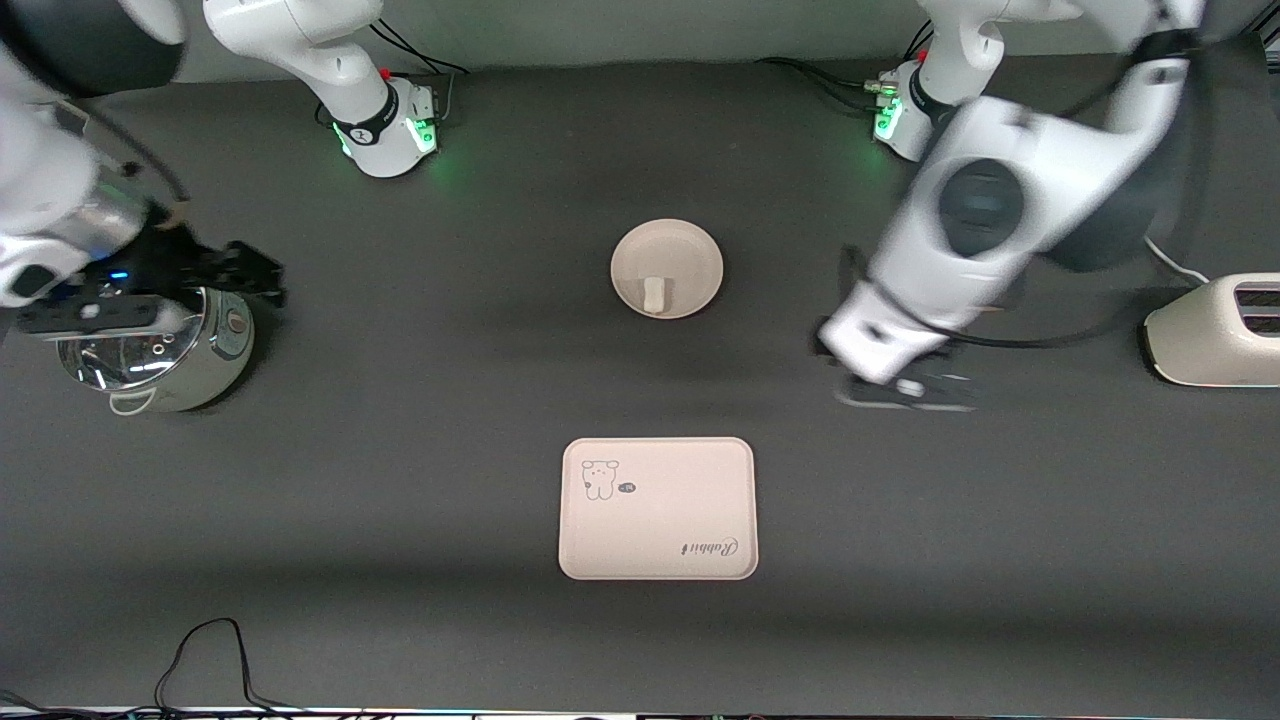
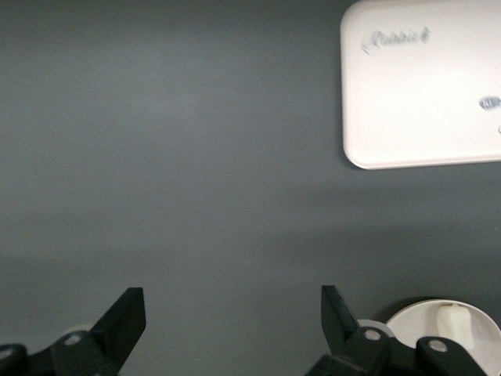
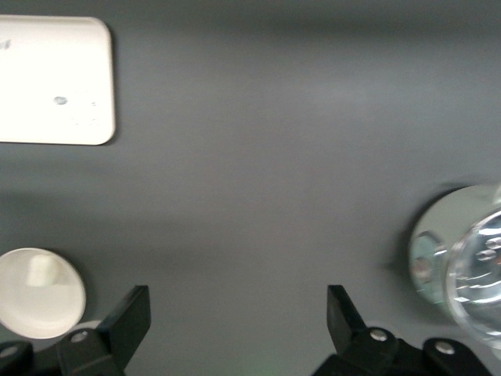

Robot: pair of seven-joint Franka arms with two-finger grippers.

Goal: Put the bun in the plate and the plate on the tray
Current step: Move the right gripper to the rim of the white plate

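Bun sits in the plate at mid-table, between the two arm bases. Nearer the front camera lies the tray, bare and apart from the plate. Left gripper hangs over bare table toward the left arm's end, near a toaster, fingers spread wide and holding nothing. Right gripper hangs over a shiny pot at the right arm's end, likewise wide open and empty.
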